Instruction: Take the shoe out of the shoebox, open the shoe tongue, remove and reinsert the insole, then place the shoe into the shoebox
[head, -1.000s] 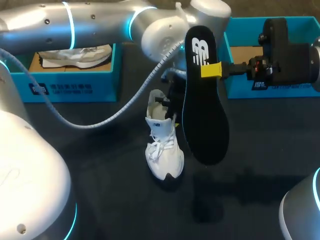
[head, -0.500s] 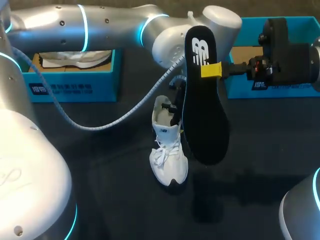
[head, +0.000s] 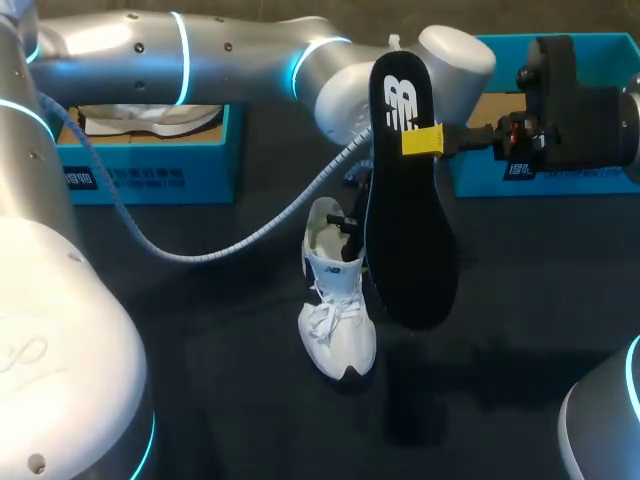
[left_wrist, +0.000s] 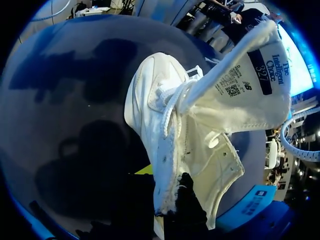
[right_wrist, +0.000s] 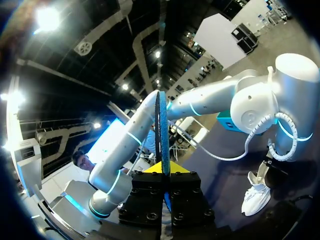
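Observation:
A white shoe stands sole-down on the black table. My left gripper is shut on the shoe's collar edge, partly hidden behind the insole. In the left wrist view the shoe stands ahead of the left gripper, its tongue pulled wide open. My right gripper is shut on a black insole that hangs upright just right of the shoe. From the right wrist the insole shows edge-on between the yellow fingertips of the right gripper, and the shoe stands below.
A blue shoebox at the back left holds another white shoe. A second blue shoebox sits at the back right, under my right arm. My left arm's grey cable hangs in a loop left of the shoe.
My left arm has shifted to the right and carried the shoe with it, nearer the insole. The right gripper and the insole have stayed still.

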